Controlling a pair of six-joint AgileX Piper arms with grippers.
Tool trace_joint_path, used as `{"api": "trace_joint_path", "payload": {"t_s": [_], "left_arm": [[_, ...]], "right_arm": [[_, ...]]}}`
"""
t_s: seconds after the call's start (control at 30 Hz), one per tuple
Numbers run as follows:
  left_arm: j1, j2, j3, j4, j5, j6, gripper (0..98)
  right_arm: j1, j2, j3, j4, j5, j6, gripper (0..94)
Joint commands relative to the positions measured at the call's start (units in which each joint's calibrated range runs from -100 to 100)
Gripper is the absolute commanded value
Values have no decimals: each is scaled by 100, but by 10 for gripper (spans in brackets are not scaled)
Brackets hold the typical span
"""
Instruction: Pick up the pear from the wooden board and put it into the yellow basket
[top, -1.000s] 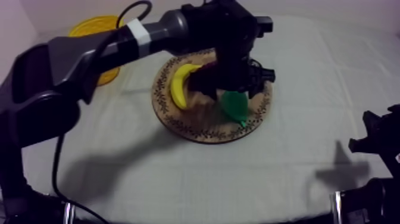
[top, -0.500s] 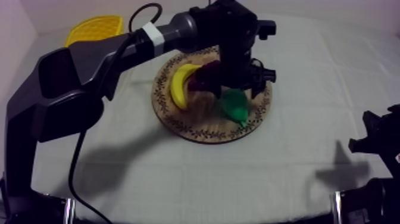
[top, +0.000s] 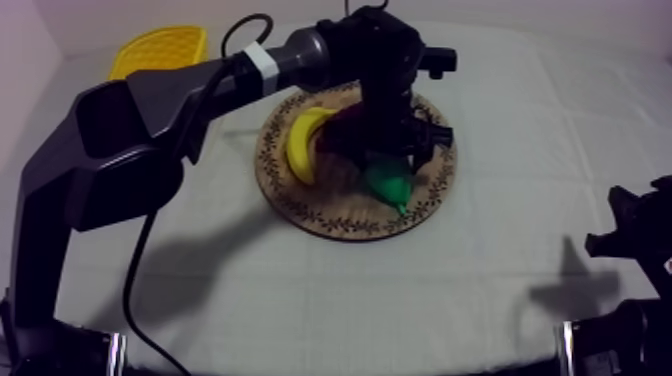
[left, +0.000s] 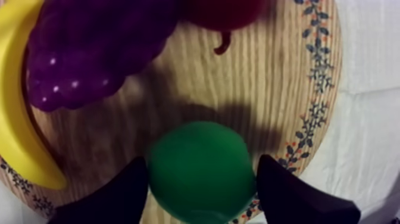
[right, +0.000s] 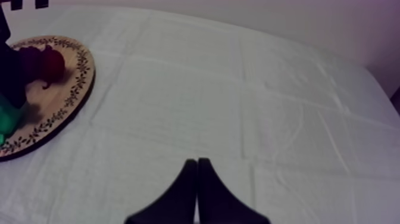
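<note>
The green pear (top: 386, 182) (left: 199, 170) lies on the round wooden board (top: 300, 205) (left: 274, 89), towards the rim on its near right side. My left gripper (top: 390, 160) (left: 199, 187) is down over it and open, one black finger close on each side of the pear. The pear still rests on the wood. The yellow basket (top: 160, 48) stands at the far left of the table. My right gripper (right: 197, 179) is shut on nothing, low at the right side (top: 640, 240).
A banana (top: 303, 145) (left: 15, 119), a bunch of purple grapes (left: 89, 53) and a small red fruit (left: 223, 9) (right: 52, 62) share the board just beyond the pear. My left arm reaches across from the table's left side.
My left gripper has come lower onto the pear and shifted slightly left. The right arm has not moved.
</note>
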Motion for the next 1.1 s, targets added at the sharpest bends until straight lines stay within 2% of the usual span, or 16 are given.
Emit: {"api": "trace_joint_path", "payload": {"t_s": [0.0, 0.2, 0.37, 0.5, 0.7, 1.07], "left_arm": [[2, 12, -22, -24, -3, -5, 590], [110, -179, -84, -308, -3, -13, 496], [198, -818, -34, -585, -3, 25, 485], [86, -1625, 359, -787, -3, 126, 490], [-424, -2914, 1513, -1042, -3, 250, 492], [-1823, -4356, 3497, -1445, -9, 290, 499]], "right_arm": [[0, 1, 3, 0, 0, 1, 3], [4, 1, 3, 0, 0, 1, 3], [7, 1, 3, 0, 0, 1, 3], [4, 1, 3, 0, 0, 1, 3], [1, 1, 3, 0, 0, 1, 3], [0, 1, 3, 0, 0, 1, 3]]}}
